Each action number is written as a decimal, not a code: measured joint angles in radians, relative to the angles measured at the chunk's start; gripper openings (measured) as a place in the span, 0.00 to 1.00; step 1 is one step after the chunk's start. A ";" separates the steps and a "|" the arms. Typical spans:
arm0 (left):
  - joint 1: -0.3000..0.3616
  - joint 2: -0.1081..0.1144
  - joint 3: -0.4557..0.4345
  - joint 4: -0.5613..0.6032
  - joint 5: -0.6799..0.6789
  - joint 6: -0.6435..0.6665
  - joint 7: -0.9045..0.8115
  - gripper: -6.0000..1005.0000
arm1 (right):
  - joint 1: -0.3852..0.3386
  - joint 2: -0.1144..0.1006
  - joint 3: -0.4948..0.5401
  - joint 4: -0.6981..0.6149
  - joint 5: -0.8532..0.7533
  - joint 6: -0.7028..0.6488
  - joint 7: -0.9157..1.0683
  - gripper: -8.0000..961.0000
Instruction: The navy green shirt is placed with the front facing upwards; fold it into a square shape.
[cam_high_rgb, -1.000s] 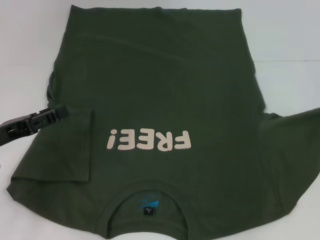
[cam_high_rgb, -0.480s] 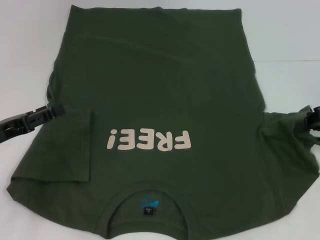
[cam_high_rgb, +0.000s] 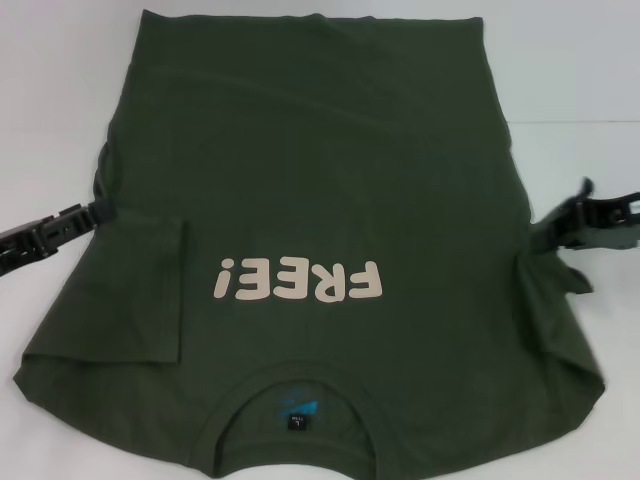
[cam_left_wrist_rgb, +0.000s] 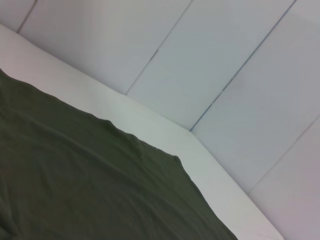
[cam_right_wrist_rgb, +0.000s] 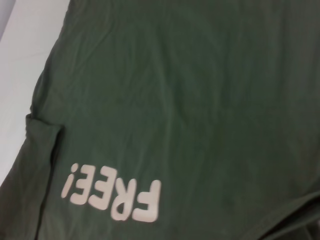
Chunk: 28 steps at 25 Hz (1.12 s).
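Observation:
The dark olive-green shirt (cam_high_rgb: 320, 180) lies front up on the white table, with its cream "FREE!" lettering (cam_high_rgb: 298, 281) and the blue collar label (cam_high_rgb: 300, 410) towards me. Its left sleeve (cam_high_rgb: 140, 300) lies folded in over the body. My right gripper (cam_high_rgb: 578, 222) is at the shirt's right edge, shut on the right sleeve (cam_high_rgb: 555, 240), which hangs bunched and lifted off the table. My left gripper (cam_high_rgb: 92, 213) is at the shirt's left edge, beside the cloth. The right wrist view shows the shirt (cam_right_wrist_rgb: 200, 100) and the lettering (cam_right_wrist_rgb: 112, 192) from above.
The white table (cam_high_rgb: 580, 80) shows bare around the shirt on both sides. The left wrist view shows the shirt's far edge (cam_left_wrist_rgb: 75, 185), the table's edge (cam_left_wrist_rgb: 165, 135) and a pale panelled wall (cam_left_wrist_rgb: 225, 60) behind.
My right gripper came in from the right, took the flat right sleeve and lifted it inward, bunching it. My left gripper stayed about where it was, at the shirt's left edge.

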 joint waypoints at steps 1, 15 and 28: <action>0.000 0.000 -0.004 -0.001 -0.002 0.000 0.000 0.70 | 0.009 0.006 -0.006 0.008 -0.001 0.010 -0.001 0.09; 0.000 0.002 -0.064 -0.023 -0.004 -0.014 0.001 0.70 | 0.052 0.056 -0.031 0.016 0.043 0.051 -0.004 0.10; 0.000 0.002 -0.082 -0.025 -0.016 -0.030 0.001 0.70 | 0.052 0.062 -0.062 0.043 0.086 0.064 -0.043 0.11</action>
